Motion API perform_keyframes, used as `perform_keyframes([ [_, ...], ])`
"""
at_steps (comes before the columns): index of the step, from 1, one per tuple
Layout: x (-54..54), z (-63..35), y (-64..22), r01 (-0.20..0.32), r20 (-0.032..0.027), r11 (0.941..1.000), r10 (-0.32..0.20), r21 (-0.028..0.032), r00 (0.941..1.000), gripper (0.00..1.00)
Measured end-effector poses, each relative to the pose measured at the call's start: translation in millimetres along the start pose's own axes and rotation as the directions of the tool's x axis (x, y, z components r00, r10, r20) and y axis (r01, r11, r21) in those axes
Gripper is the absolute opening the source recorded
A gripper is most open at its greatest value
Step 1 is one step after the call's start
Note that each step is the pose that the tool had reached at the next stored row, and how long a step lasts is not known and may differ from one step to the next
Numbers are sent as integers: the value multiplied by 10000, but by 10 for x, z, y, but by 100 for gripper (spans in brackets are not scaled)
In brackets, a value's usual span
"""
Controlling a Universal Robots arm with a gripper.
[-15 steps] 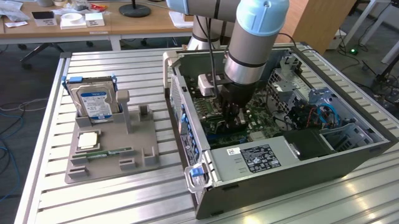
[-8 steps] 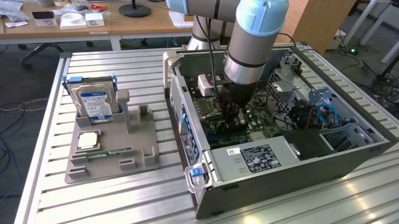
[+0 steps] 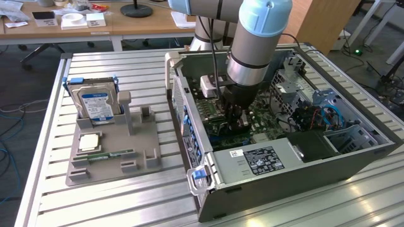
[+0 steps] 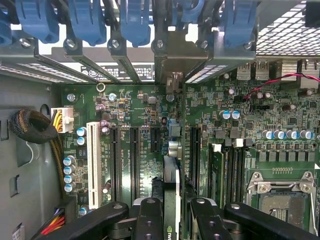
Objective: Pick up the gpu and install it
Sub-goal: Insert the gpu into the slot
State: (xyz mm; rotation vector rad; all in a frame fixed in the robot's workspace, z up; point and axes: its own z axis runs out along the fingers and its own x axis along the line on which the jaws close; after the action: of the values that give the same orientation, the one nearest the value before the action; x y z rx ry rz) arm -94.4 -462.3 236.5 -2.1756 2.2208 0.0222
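No wording was legible: the hard drive's blue label [image 3: 94, 101] and the power supply's black sticker [image 3: 259, 160] stayed unreadable.

Wood desks [image 3: 94, 28] behind; grey floor [image 3: 13, 80] w/ cables.

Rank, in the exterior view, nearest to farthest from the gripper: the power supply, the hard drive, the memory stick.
Measured from the gripper inside the case:
1. Power supply, at the case's near end.
2. Memory stick, lying on the grey fixture outside the case.
3. Hard drive, upright at the fixture's far end.
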Motion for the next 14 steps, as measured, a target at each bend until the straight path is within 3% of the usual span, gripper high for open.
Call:
perform_keyframes([
  [14,0,2,1,-1,2,10000,1,-4,10000,26],
])
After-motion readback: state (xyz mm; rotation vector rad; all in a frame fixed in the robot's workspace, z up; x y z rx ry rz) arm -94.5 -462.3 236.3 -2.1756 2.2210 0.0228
